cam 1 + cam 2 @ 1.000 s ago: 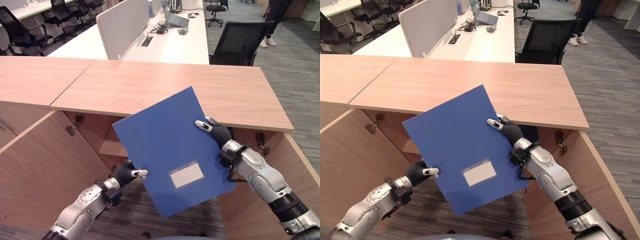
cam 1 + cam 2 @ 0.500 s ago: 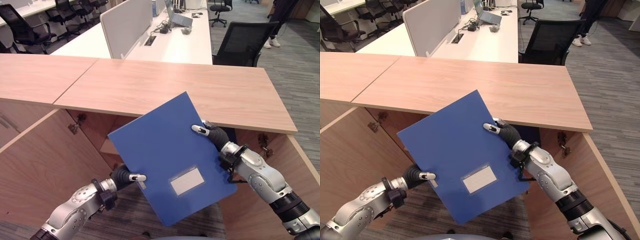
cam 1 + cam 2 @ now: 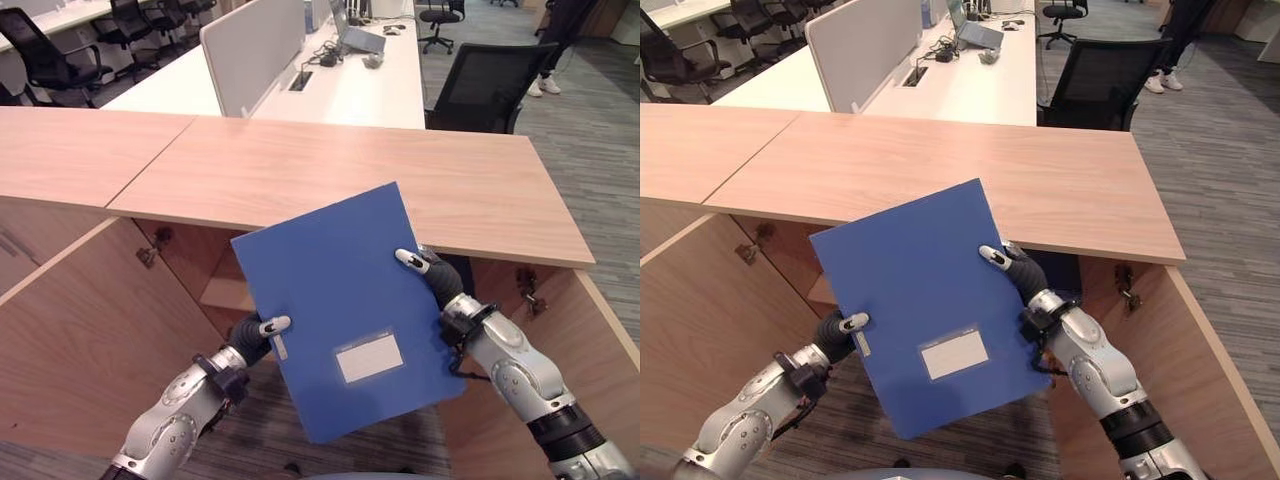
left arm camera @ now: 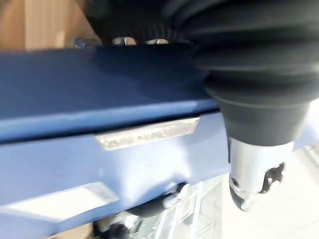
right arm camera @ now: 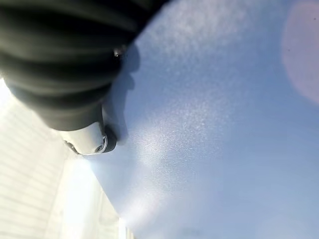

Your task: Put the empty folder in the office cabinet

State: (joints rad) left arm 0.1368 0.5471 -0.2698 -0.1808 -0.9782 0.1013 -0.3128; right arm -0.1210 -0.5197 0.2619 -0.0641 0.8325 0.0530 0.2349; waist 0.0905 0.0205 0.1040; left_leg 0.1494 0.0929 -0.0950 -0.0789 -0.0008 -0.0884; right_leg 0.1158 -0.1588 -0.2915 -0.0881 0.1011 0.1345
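Before the open wooden cabinet (image 3: 330, 180), the right hand pinches the blue folder (image 3: 345, 310), the left open around its edge.

Matt blue plastic folder (image 3: 340, 300), wood-grain laminate cabinet (image 3: 330, 175), silver metal hands, ribbed dark covers

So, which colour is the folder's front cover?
Blue folder, with a pale label; clearest in left eye view.

— What lies behind?
— A white desk (image 3: 330, 85) with a grey divider panel (image 3: 250, 50), a laptop (image 3: 352, 35), and black office chairs (image 3: 490, 85).
— Anyone there?
— A person's white shoes (image 3: 545, 85), far right.
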